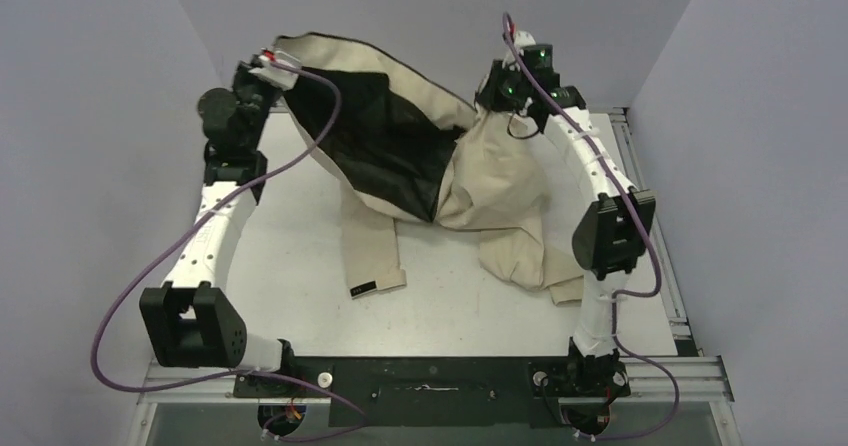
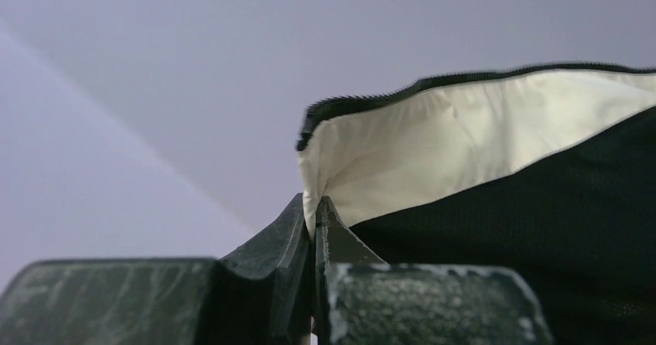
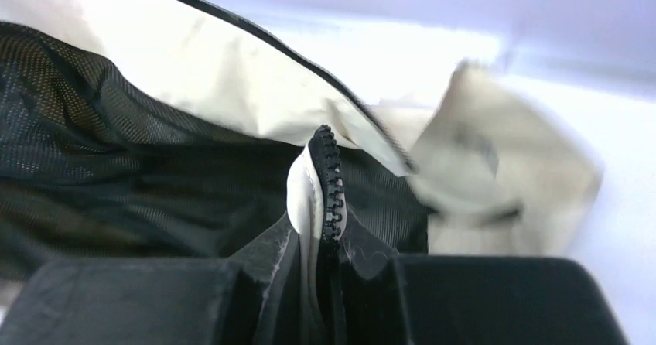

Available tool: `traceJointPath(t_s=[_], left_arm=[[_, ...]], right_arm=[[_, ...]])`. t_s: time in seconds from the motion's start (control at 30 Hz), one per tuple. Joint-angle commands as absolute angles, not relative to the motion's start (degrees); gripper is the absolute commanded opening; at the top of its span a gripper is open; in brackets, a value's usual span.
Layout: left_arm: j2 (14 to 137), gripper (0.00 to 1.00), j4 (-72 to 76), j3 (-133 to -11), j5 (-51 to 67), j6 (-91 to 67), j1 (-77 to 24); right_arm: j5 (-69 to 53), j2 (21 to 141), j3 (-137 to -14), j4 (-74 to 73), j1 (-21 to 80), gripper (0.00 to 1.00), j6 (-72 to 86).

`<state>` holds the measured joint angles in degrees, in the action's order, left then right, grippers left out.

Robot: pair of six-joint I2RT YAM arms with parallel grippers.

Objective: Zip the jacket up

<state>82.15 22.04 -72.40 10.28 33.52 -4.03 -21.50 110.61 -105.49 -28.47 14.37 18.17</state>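
The beige jacket (image 1: pixel 500 181) hangs open between both arms, its black lining (image 1: pixel 385 141) facing the camera and its lower part resting on the table. My left gripper (image 1: pixel 272 69) is raised at the back left and shut on the jacket's cream front edge (image 2: pixel 402 144), just below the black zipper teeth (image 2: pixel 363 101). My right gripper (image 1: pixel 497 94) is raised at the back right and shut on the other front edge, with its zipper teeth (image 3: pixel 333 182) pinched between the fingers. A sleeve (image 1: pixel 372 251) with a small dark label lies on the table.
The white table (image 1: pixel 300 296) has a black strip along its near edge. Grey walls close in on the left, back and right. Purple cables run along both arms.
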Motion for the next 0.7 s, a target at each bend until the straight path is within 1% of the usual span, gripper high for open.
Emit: traceJointPath(t_s=[0.0,0.03,0.07,0.1,0.17,0.23,0.33,0.43,0.53,0.57,0.6,0.63,0.67], left_arm=[[74.17,0.0,30.81,-73.94,10.6,35.59,3.32],[72.2,0.0,27.35,-72.64,13.67,36.02,3.81],[70.09,0.0,22.57,-71.49,17.82,35.99,3.86],[67.26,0.0,17.16,-70.42,22.39,35.72,3.5],[64.07,0.0,5.1,-68.35,31.39,37.95,-0.19],[60.32,0.0,-3.95,-63.34,34.94,43.79,-7.78],[55.84,0.0,-12.6,-54.57,34.71,52.51,-21.62],[56.45,0.0,-16.62,-49.75,31.57,51.25,-35.69],[59.29,0.0,-14.53,-46.49,29.27,49.78,-43.87],[60.62,0.04,-14.01,-45.93,29.04,49.65,-45.86],[62.07,0.1,-13.99,-45.78,29.04,49.39,-47.37],[63.79,0.23,-14.79,-46.14,29.39,49.58,-48.32],[66.0,0.48,-15.93,-46.67,30.06,49.88,-48.99]], right_arm=[[-16.76,120.86,-134.84,-35.7,19.14,0.05,14.19],[-17.63,122.18,-137.17,-37.1,20.4,0.05,13.99],[-17.93,122.28,-136.51,-37.74,21.82,0.05,13.7],[-17.54,120.81,-132.74,-36.71,23.28,0.05,13.19],[-17.45,115.68,-120.16,-31.24,25.39,0.05,13.49],[-18.57,110.44,-107.72,-25.87,26.23,0.05,15.32],[-19.84,104.12,-93.71,-21.25,26.28,0.05,17.27],[-21.94,99.81,-83.04,-18.01,26.32,0.05,18.38],[-23.29,96.93,-75.57,-14.86,26.21,0.05,20.25],[-23.64,96.31,-73.64,-13.81,26.15,0.05,20.64],[-23.99,95.94,-72.19,-13.05,26.07,0.05,21.04],[-24.26,95.74,-71.07,-12.55,25.98,0.05,21.23],[-24.58,95.58,-70.34,-12.05,25.93,0.05,21.39]])
